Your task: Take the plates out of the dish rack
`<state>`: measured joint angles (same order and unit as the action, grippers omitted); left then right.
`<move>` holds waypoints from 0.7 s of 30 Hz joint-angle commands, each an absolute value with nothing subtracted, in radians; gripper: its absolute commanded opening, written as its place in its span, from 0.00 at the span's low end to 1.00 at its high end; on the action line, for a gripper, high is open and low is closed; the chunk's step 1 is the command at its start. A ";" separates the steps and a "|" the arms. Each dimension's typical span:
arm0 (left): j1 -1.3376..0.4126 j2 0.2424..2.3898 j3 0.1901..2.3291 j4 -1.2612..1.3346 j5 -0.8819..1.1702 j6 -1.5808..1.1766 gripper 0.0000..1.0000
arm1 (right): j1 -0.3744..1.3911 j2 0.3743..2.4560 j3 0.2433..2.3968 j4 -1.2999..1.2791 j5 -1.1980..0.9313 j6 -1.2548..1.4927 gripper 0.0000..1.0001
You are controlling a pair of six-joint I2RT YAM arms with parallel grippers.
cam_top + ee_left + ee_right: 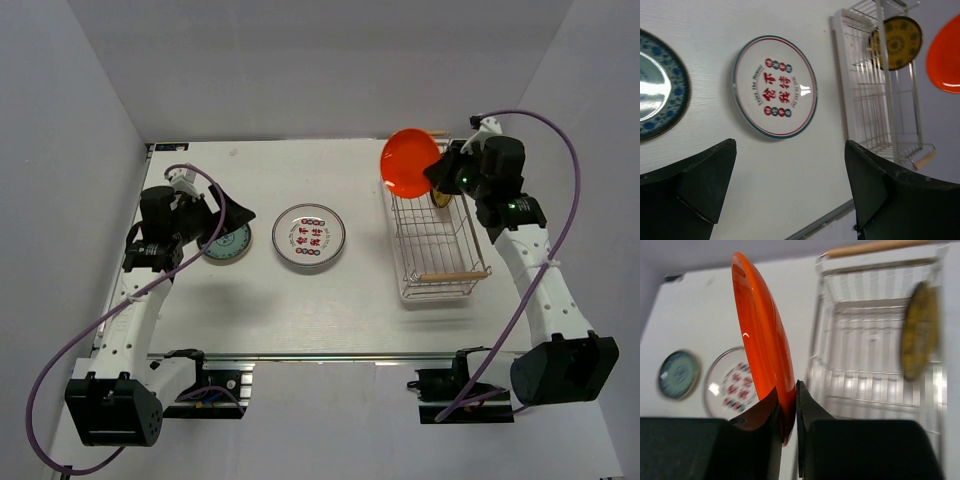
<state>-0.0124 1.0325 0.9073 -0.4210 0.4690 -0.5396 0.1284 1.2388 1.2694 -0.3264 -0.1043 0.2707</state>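
My right gripper (436,178) is shut on the rim of the plain red-orange plate (409,161), holding it on edge above the far left corner of the silver wire dish rack (455,278); the wrist view shows the plate (762,330) pinched at my right gripper (787,402). A yellow-brown patterned plate (920,337) stands upright in the rack. A white plate with red marks (309,237) lies flat mid-table. A teal plate (232,245) lies at the left, partly under my open, empty left gripper (235,217).
The rack has a wooden rod handle (455,273) at its near end and another at the far end (875,247). White walls enclose the table on three sides. A metal rail (320,354) runs along the near table edge.
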 commanded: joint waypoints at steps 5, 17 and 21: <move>-0.025 1.017 0.861 -0.194 0.762 -0.561 0.98 | 0.244 1.291 1.164 -0.155 -0.587 0.429 0.00; -0.093 1.158 0.785 -0.046 0.855 -0.598 0.98 | 0.498 1.512 1.177 0.058 -0.729 0.601 0.00; -0.112 1.199 0.792 -0.055 0.836 -0.594 0.83 | 0.538 1.574 1.213 0.055 -0.735 0.618 0.01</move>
<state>-0.0971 1.1965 0.7837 -0.0799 0.8242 -0.6022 0.5179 1.5570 1.1515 -0.0250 -0.6895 0.5762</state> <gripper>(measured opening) 0.854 0.162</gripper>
